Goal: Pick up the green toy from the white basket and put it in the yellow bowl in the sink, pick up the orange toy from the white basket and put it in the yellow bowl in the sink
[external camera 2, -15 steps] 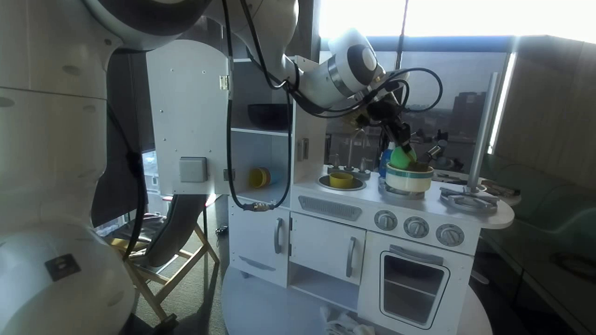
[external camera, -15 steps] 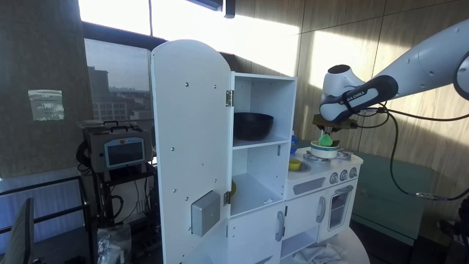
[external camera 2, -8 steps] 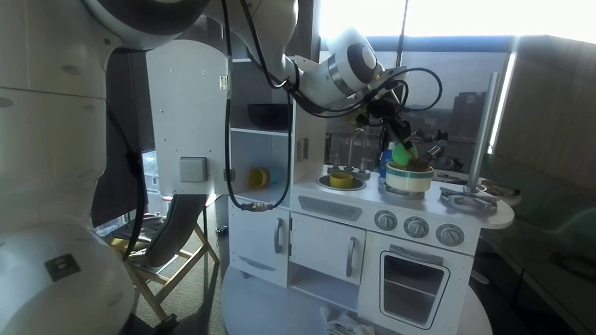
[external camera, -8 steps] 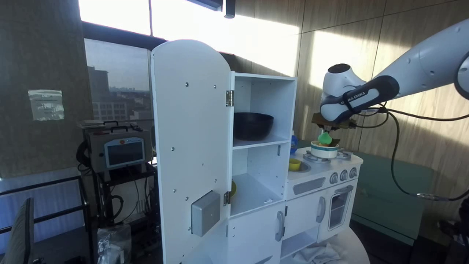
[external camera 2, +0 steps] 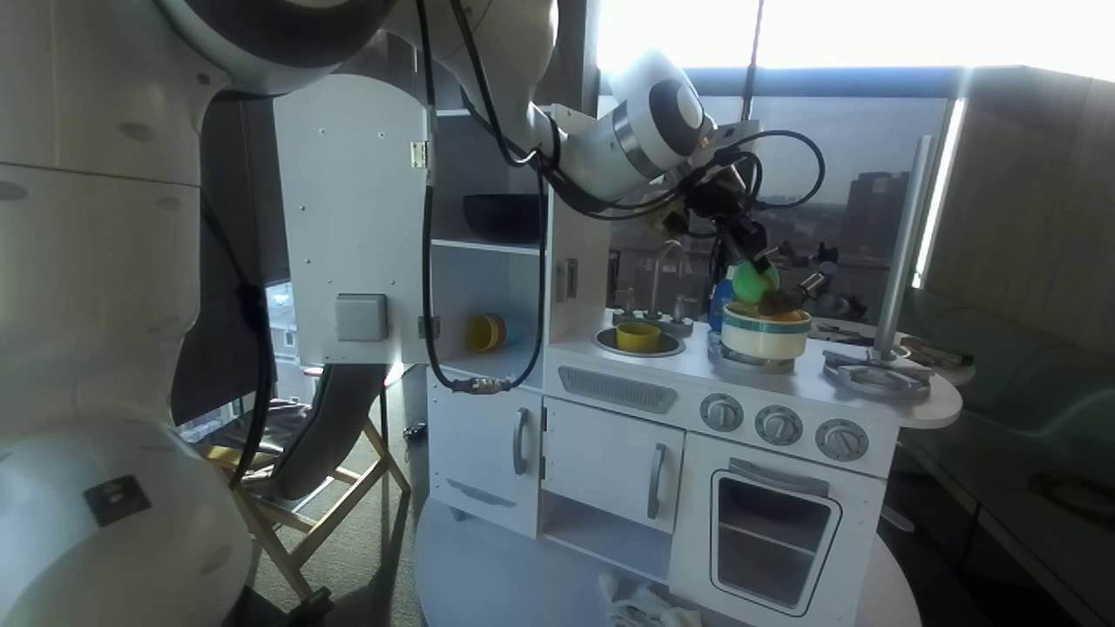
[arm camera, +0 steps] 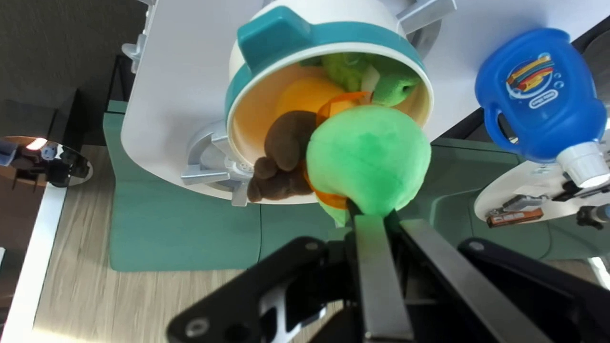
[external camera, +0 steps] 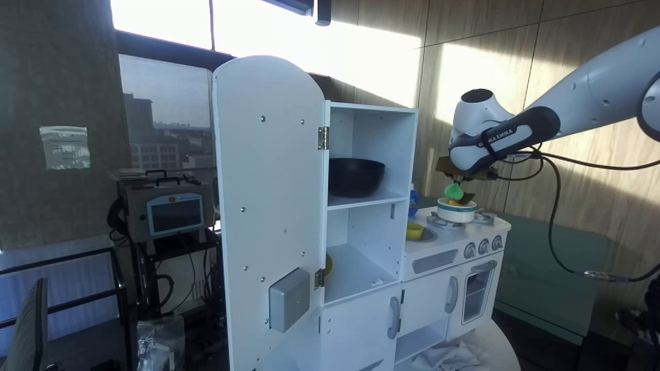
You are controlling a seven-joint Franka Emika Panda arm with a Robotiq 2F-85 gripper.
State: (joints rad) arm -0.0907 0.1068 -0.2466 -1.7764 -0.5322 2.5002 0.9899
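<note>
My gripper (arm camera: 374, 209) is shut on the green toy (arm camera: 369, 155), a round light-green plush with an orange band. It holds the toy just above the white basket, a white pot (external camera 2: 765, 341) with a teal rim, on the stove. A brown plush part (arm camera: 286, 143) sits against the green toy, over the pot's rim; I cannot tell if it is attached. Inside the pot lie the orange toy (arm camera: 305, 97), partly hidden, and another green plush (arm camera: 393, 85). The small yellow bowl (external camera 2: 638, 338) sits in the sink (external camera 2: 605, 341); it shows in both exterior views (external camera: 414, 232).
A blue bottle (arm camera: 538, 90) stands behind the stove beside the pot. The faucet (external camera 2: 666, 270) rises behind the sink. A black bowl (external camera: 356, 178) and yellow cups (external camera 2: 484, 333) are on the cabinet shelves. A grey post (external camera 2: 906, 252) stands at the stove's end.
The green toy has risen a little out of the pot with my gripper, and the brown part has shifted up with it. More of the orange toy now shows in the pot.
</note>
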